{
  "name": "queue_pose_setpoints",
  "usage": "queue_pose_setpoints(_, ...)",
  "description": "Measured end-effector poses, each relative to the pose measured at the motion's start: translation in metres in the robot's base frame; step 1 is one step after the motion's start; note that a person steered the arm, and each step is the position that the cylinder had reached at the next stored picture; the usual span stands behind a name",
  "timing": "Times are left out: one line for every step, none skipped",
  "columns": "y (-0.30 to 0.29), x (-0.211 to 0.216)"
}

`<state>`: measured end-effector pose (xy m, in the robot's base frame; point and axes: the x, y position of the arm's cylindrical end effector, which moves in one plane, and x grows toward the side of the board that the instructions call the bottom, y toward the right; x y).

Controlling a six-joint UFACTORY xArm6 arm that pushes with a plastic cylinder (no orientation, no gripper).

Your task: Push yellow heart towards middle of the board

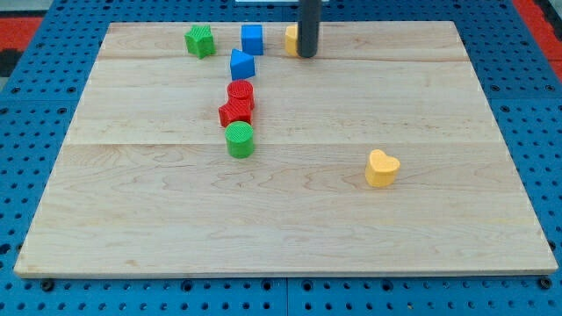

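Observation:
The yellow heart (382, 168) lies on the wooden board (290, 211), right of the middle and toward the view's bottom. My tip (306, 54) is at the view's top centre, far from the heart. It stands just right of a second yellow block (291, 39), partly hiding it, so its shape cannot be made out.
A green star-like block (200, 40) and a blue cube (252, 39) sit along the top edge. Below them a blue block (241, 64), a red cylinder (241, 91), a red star-like block (234, 112) and a green cylinder (240, 140) form a column.

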<state>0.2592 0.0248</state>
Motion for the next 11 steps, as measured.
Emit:
queue_pose_setpoints(0.066,0.032)
queue_pose_setpoints(0.117,0.059)
queue_pose_setpoints(0.123,0.14)
queue_pose_setpoints(0.128,0.211)
queue_pose_setpoints(0.168,0.223)
queue_pose_setpoints(0.138,0.246)
queue_pose_setpoints(0.085,0.218)
queue_pose_setpoints(0.04,0.194)
queue_pose_setpoints(0.017,0.248)
queue_pose_setpoints(-0.004,0.205)
queue_pose_setpoints(0.001,0.179)
